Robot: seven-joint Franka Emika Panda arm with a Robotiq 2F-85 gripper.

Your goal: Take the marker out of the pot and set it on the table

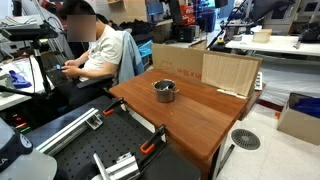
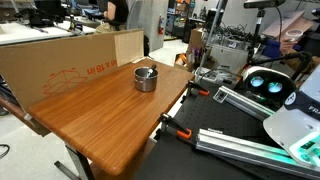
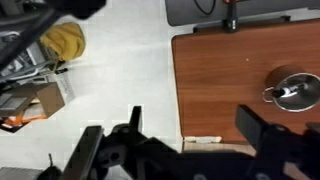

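Observation:
The small steel pot (image 1: 164, 90) stands near the middle of the reddish-brown wooden table (image 1: 195, 120) in both exterior views; it also shows in the other exterior view (image 2: 146, 77), where the table (image 2: 100, 125) fills the left. In the wrist view the pot (image 3: 292, 90) is at the right edge on the table (image 3: 220, 80). Its inside is dark with a pale streak, and the marker lies in it. My gripper (image 3: 195, 130) is open and empty, high above the table's edge and well to the left of the pot. It shows only at the top edge of the first exterior view.
A cardboard box (image 1: 228, 72) stands along the table's far side, also in an exterior view (image 2: 60, 65). A person (image 1: 95, 45) sits behind the table. A black bench with rails (image 2: 235, 135) and orange clamps (image 2: 180, 130) adjoins it. White floor (image 3: 110, 70) lies beside the table.

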